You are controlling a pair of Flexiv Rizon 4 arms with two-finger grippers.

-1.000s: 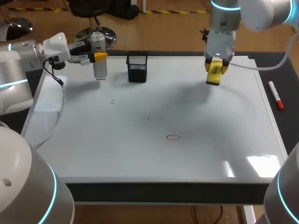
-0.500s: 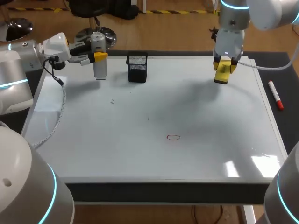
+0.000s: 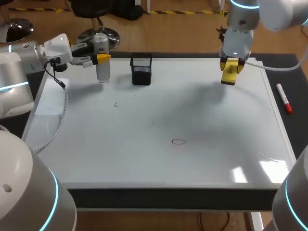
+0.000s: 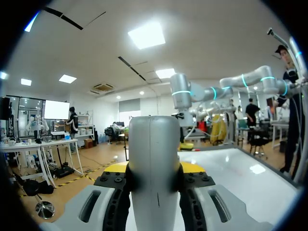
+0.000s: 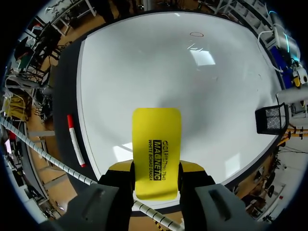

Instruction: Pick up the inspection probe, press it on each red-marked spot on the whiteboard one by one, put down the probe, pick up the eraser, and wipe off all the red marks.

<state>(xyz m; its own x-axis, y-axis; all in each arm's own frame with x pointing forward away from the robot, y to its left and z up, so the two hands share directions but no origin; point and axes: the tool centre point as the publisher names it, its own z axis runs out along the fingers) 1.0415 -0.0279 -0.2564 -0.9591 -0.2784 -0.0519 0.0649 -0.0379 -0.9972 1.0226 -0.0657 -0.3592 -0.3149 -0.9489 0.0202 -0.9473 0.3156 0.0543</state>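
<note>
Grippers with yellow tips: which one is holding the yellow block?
The right gripper: it is shut on the flat yellow rectangular eraser. The left gripper is shut on a grey cylindrical probe instead.

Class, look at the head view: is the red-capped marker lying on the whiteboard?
No, the marker lies on the dark table, just beyond the right edge of the whiteboard.
</note>
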